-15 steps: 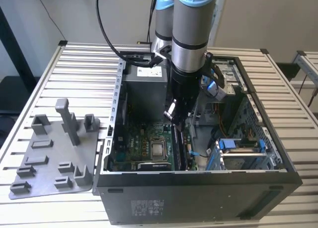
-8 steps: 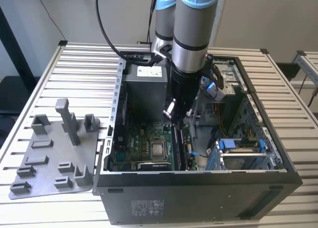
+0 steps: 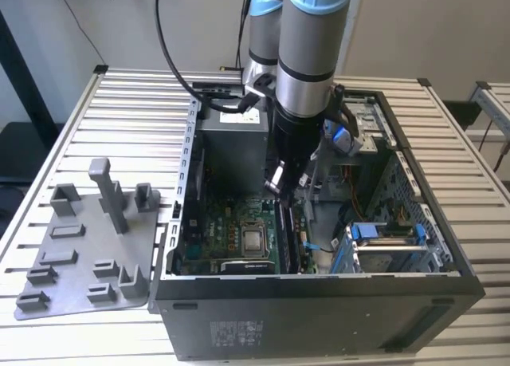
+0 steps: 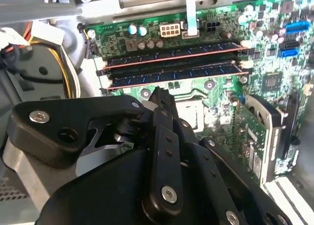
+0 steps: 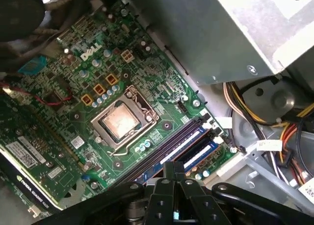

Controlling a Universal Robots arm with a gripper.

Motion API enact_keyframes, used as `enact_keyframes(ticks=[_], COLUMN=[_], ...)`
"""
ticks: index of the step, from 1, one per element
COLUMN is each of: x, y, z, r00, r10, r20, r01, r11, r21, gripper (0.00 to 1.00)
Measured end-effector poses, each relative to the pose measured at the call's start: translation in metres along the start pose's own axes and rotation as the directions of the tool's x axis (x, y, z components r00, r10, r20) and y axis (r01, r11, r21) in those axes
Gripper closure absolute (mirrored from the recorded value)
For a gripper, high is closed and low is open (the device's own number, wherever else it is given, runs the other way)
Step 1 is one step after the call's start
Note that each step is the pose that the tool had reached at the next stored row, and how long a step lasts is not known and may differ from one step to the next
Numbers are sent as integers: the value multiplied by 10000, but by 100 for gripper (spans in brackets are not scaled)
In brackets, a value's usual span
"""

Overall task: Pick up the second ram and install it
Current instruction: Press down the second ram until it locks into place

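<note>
Where its two black fingers meet at the tip, the pincer (image 4: 158, 95) looks clenched with nothing between them, poised just above the green motherboard (image 4: 274, 63) inside the open computer case (image 3: 319, 318). In the first wrist view the same tip (image 5: 174, 167) sits close beside the end of the memory slots.

Two long, dark sticks stand edge-up in neighbouring slots, parallel and just beside each other. I take the one nearer the pincer to be the second ram (image 4: 171, 74), with the other stick (image 4: 171, 53) on its far side. Both seem to sit level in their slots, though I cannot tell whether the white end latches have closed.

By my judgement the second ram is light, thin and stiff. It is a flat board with small black chips along its face and a fragile contact edge. It is best held by its long upper edge or short ends and pressed straight down, because a tilted push could strain the slot.

Beyond the slots lies the square metal processor socket (image 5: 120, 122), bright and smooth, among small cylindrical capacitors. A plain grey metal box (image 5: 221, 34) and a bundle of yellow and black cables (image 5: 260, 112) border the board. The case stands on a ribbed metal tabletop (image 3: 135, 103), with a matte grey moulded holder (image 3: 80, 254) at the exterior view's left.
</note>
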State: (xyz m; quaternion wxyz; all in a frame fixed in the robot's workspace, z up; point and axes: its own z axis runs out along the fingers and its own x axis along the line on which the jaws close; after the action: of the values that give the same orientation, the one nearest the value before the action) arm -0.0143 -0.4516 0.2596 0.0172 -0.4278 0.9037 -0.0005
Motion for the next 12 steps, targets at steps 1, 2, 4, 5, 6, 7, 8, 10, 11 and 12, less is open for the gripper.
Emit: enact_keyframes(ticks=[1, 2, 4, 5, 6, 7, 8, 10, 11, 12], x=[0, 0, 1, 1, 1, 1, 0, 0, 0, 0], y=[0, 0, 0, 1, 1, 1, 1, 0, 0, 0], z=[1, 3, 7, 8, 9, 9, 10, 10, 11, 11], r00=[9998, 9993, 9973, 9958, 9940, 9919, 9894, 9836, 9801, 9764], r10=[-184, -364, -737, -916, -1093, -1272, -1451, -1804, -1982, -2158], r20=[12, 17, 24, 25, 31, 36, 42, 56, 65, 73], r01=[184, 364, 737, 916, 1093, 1272, 1451, 1804, 1982, 2158], r11=[9998, 9993, 9973, 9958, 9940, 9919, 9894, 9836, 9802, 9764], r21=[4, 2, -6, -10, -15, -19, -23, -19, -15, -13], gripper=[89, 89, 89, 89, 89, 89, 89, 89, 89, 89])
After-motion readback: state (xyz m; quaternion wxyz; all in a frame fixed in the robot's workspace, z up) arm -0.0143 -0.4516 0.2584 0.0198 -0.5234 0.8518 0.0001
